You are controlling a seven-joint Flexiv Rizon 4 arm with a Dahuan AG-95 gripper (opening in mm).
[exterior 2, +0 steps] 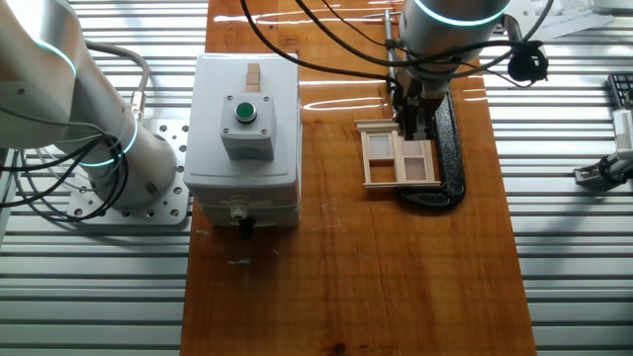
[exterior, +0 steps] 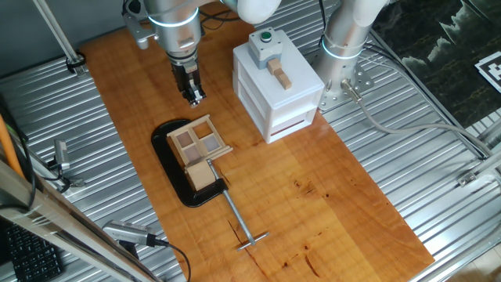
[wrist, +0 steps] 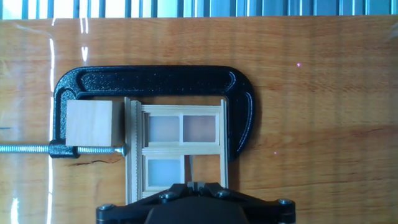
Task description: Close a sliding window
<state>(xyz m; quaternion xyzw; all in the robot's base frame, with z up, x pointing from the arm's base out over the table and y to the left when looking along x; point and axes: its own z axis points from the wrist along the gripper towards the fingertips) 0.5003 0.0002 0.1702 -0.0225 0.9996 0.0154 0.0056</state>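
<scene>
We see the wooden tabletop [exterior: 313, 196] carrying a black clamp [exterior: 174, 166], with a white box [exterior: 275, 90] just beside that clamp.

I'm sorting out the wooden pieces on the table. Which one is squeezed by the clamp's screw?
The sliding window, pressed between the clamp screw and the clamp's far jaw; the handle on the white box sits apart.

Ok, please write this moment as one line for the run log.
gripper: above window, fingers together, holding nothing | small light-wood sliding window: in black clamp, not yet touched | white box: aside
</scene>
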